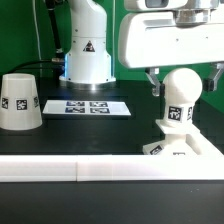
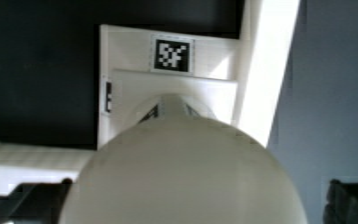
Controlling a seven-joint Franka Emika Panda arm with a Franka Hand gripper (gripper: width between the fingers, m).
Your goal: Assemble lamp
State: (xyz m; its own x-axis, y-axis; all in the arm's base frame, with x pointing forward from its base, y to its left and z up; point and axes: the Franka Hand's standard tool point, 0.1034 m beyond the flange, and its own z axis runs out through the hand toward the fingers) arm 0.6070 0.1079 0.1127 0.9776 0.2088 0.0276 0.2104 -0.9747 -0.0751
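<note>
Opening on the exterior view's left with the shade [image 1: 20,100], parked wide end down on the desk [image 1: 60,135], well apart from everything else and not yet fitted. Sliding right past the marker board [image 1: 88,105], lying flat mid-desk. Passing along the long white bar [image 1: 90,170] across the front edge.

And now arriving at the action on the exterior view's right. Looking at the bulb [image 1: 185,90] standing upright, ball on top, neck down into the base [image 1: 178,148], long axis straight up and down. Cannot tell whether fully seated or only resting in the socket.

Hanging right over it comes the claw [image 1: 184,82], spread wide, with one finger on each side of the ball, apparently just clear of the surface rather than pinching. Checking the wrist view: shows the bulb [image 2: 185,165] filling the middle, dark fingertips [image 2: 30,203] out at both edges with a sliver of gap, and the base [image 2: 158,95] with its tag beyond the ball. Gripping nothing, then.

Worth noting for the coming move: finding the bulb dead centre between the jaws, its axis in line with the claw's own approach, so probably needing only a plain squeeze to take hold, no sideways shuffle. Judging the bulb step as nearly through, with a long reach back toward the exterior view's left for the shade.
</note>
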